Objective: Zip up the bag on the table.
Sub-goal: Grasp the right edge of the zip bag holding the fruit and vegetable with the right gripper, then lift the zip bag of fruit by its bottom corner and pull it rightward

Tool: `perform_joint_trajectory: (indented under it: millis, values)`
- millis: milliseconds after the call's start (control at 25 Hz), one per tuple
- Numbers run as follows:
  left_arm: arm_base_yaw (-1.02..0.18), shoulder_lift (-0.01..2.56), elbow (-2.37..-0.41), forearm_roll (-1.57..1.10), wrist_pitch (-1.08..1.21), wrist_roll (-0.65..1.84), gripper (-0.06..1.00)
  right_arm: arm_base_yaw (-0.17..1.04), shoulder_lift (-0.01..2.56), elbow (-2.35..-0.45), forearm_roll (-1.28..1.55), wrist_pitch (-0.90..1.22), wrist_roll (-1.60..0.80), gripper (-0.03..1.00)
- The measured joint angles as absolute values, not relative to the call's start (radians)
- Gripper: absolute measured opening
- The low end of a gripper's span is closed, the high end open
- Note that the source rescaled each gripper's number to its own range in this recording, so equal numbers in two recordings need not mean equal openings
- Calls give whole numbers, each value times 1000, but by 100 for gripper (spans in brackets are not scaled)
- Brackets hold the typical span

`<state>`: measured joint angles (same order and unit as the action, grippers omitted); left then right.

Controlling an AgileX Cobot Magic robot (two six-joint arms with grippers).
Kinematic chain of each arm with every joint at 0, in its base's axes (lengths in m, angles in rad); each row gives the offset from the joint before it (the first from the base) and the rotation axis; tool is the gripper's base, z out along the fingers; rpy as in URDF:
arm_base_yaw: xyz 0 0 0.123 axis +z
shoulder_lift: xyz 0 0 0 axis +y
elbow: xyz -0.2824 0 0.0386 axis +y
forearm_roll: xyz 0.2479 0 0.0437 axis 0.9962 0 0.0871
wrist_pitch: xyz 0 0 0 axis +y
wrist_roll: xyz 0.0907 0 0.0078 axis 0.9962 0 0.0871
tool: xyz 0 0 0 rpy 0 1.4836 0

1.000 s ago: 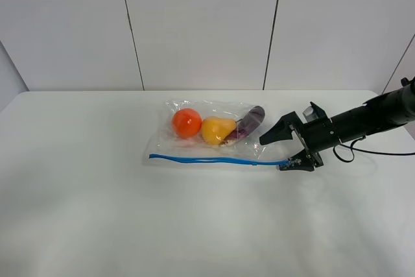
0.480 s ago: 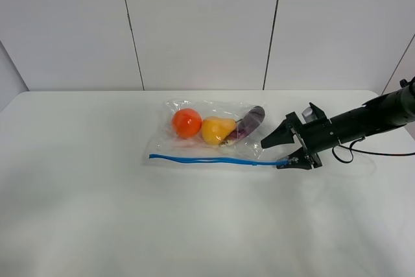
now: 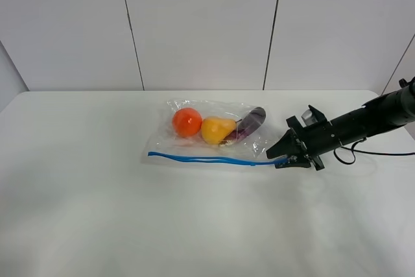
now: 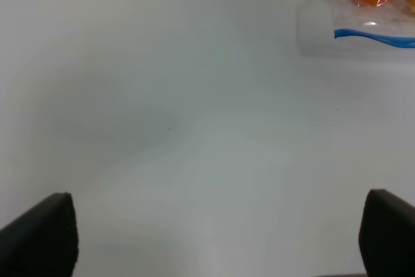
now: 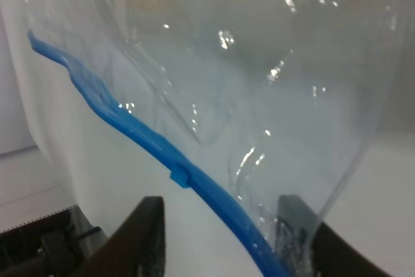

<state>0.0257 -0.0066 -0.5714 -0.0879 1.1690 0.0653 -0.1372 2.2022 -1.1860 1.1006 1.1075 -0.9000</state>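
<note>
The bag lies flat on the table, a clear pouch with an orange ball, a yellow fruit and a purple eggplant inside. Its blue zip strip runs along the near edge. My right gripper is at the strip's right end. In the right wrist view the strip passes between the two fingers, which stand partly closed with a gap left. My left gripper is open and empty over bare table, to the left of the bag's corner. It is out of the exterior high view.
The right arm reaches in low from the right edge with a cable trailing behind it. White wall panels stand behind the table's far edge.
The right gripper's jaws have narrowed around the right end of the zip strip, and the gripper shifted slightly. The bag has barely moved.
</note>
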Motion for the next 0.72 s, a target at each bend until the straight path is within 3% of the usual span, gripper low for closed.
perform_joint_trajectory:
  millis: [160,400,720]
  values:
    - [26,-7,-571,-88,1169,65,100,-137,2202,-1186,1096,1111,-900,40]
    - [26,-7,-571,-88,1169,65,100,-137,2202,-1186,1089,1114,-900,10]
    - [26,-7,-571,-88,1169,65,100,-137,2202,-1186,1088,1118,-900,0]
